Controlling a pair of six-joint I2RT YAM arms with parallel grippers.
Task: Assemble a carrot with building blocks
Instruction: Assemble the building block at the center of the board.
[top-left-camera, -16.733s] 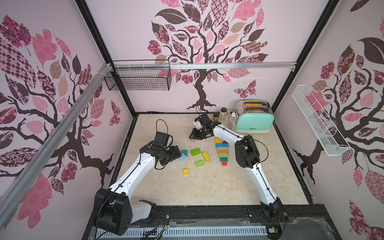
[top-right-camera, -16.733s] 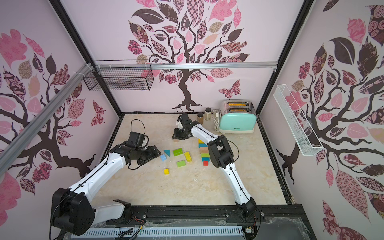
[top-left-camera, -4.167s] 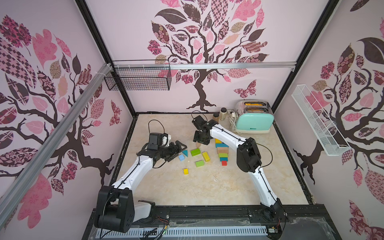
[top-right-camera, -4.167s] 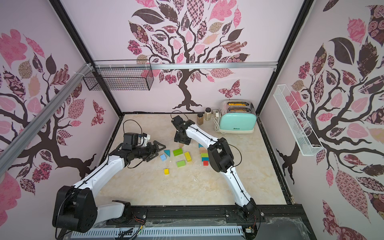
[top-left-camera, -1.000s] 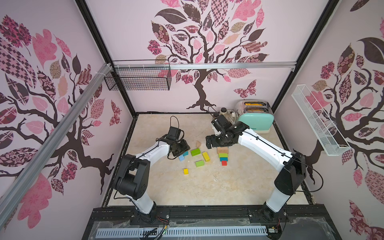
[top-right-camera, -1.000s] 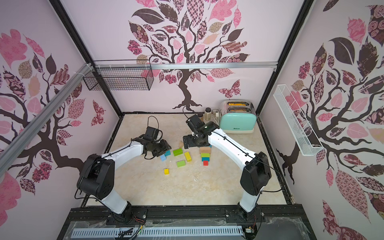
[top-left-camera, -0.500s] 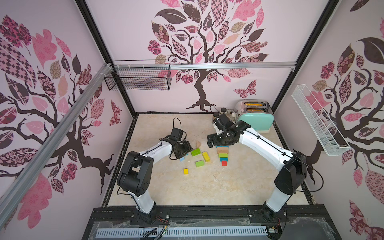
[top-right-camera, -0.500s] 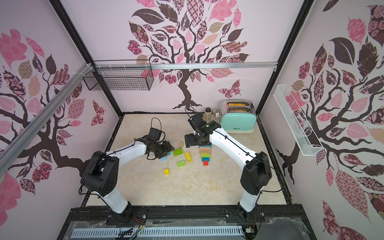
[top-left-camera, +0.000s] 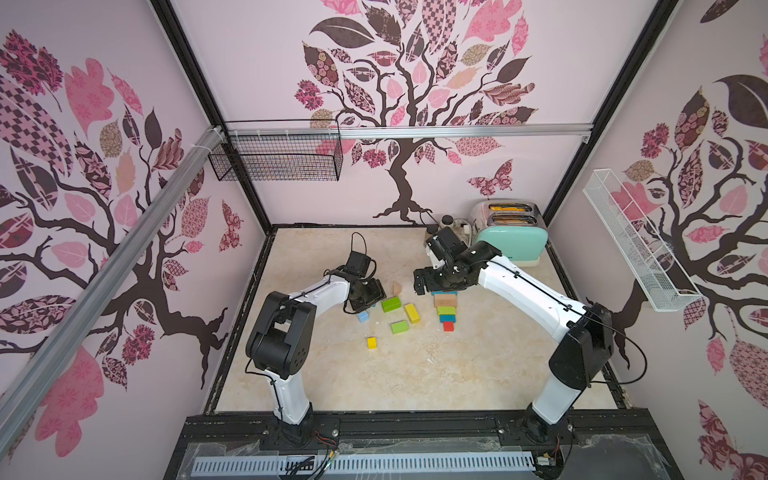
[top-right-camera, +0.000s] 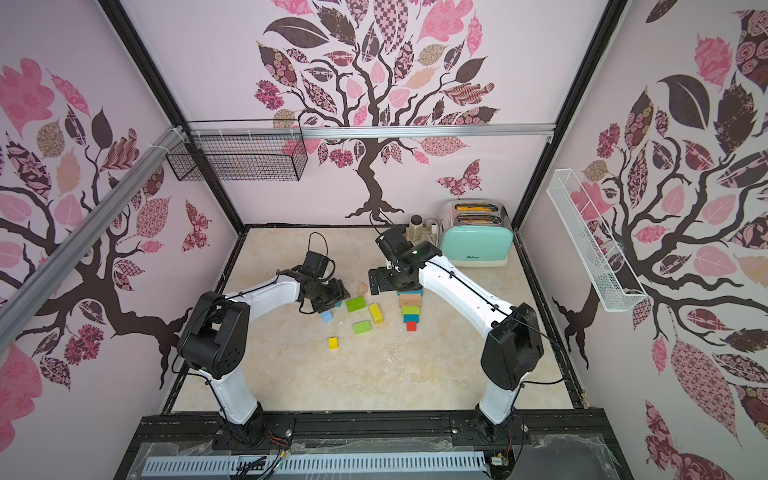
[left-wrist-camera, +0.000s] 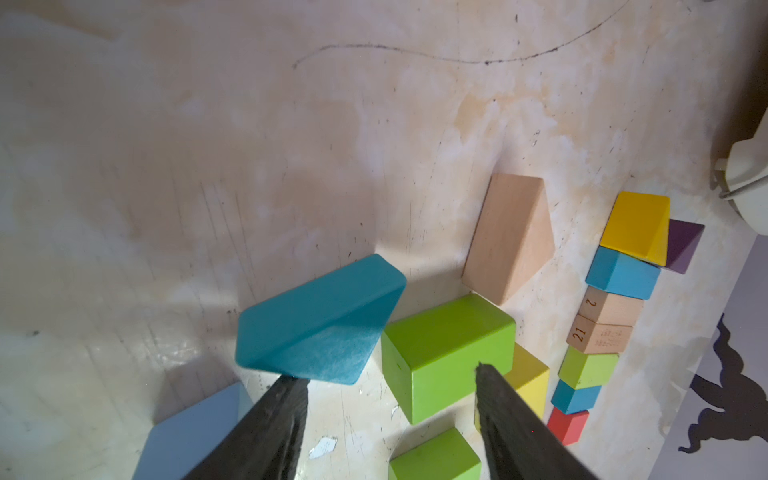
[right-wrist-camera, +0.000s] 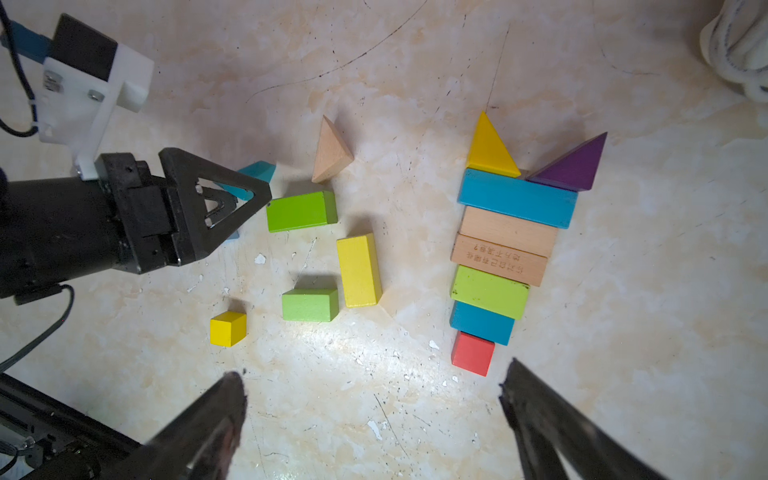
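Opening of left end effector (left-wrist-camera: 386, 376) at teal wedge (left-wrist-camera: 320, 320).
Shows jaws parted wider than one second ago, nothing clamped between them. Locates wedge resting on the counter (left-wrist-camera: 208, 145), just past one fingertip (left-wrist-camera: 286, 399) and beside a green bar (left-wrist-camera: 449, 353); contact with fingertip not determinable. Shows right end effector (right-wrist-camera: 372, 378) spread fully, empty, unchanged over the last second, hovering above the counter near the red cube (right-wrist-camera: 473, 353). Locates carrot (right-wrist-camera: 498, 249) on the right arm's side of the loose blocks: touching row from red cube to blue bar (right-wrist-camera: 517, 197), with yellow wedge (right-wrist-camera: 490, 149) and purple wedge (right-wrist-camera: 575, 166) at the wide end. Finds tan wedge (right-wrist-camera: 330, 153) where it lay one second ago.
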